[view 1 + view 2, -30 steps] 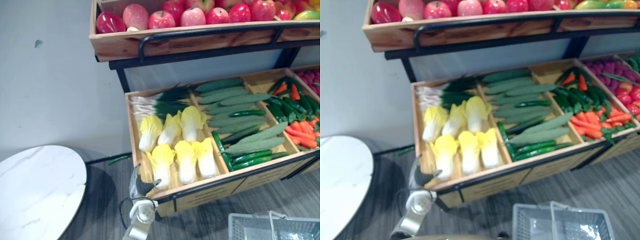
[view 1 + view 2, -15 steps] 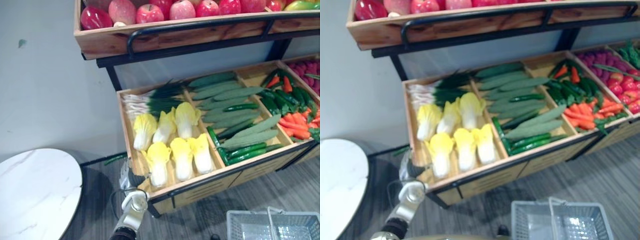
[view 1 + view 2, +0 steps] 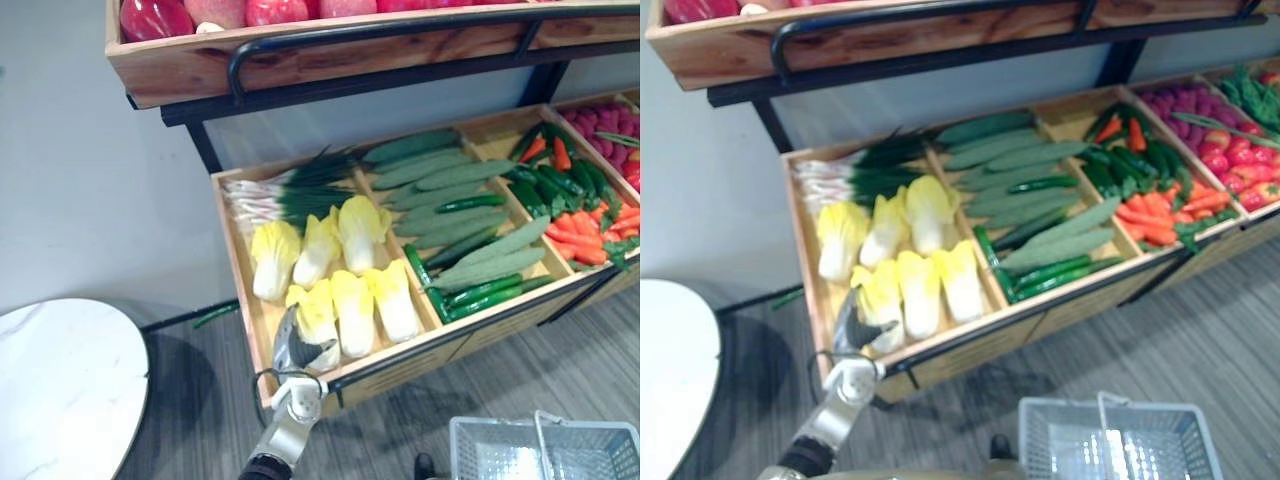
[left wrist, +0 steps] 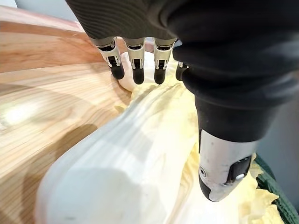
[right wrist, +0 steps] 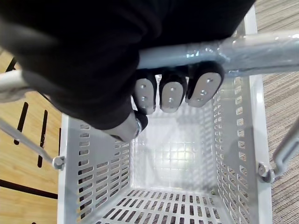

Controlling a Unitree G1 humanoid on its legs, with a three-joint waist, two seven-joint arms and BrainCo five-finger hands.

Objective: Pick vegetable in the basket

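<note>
1. While a round white marble-patterned table (image 3: pixel 60 390) is standing at the far left, the left hand (image 3: pixel 293 350) is reaching into the leftmost compartment of the slanted wooden display crate (image 3: pixel 230 250).
2. Its fingers (image 4: pixel 135 65) are stretching nearly straight over the front-left pale yellow-and-white napa cabbage (image 3: pixel 316 318), thumb apart, gripping nothing.
3. Long green cucumbers (image 3: pixel 450 190) are lying in the middle compartment.
4. Orange carrots (image 3: pixel 575 235) are lying further right.
5. At lower right, the right hand (image 5: pixel 170 91) is curling its fingers round the grey metal handle (image 5: pixel 243 51) of the grey plastic lattice basket (image 3: pixel 455 450).
</note>
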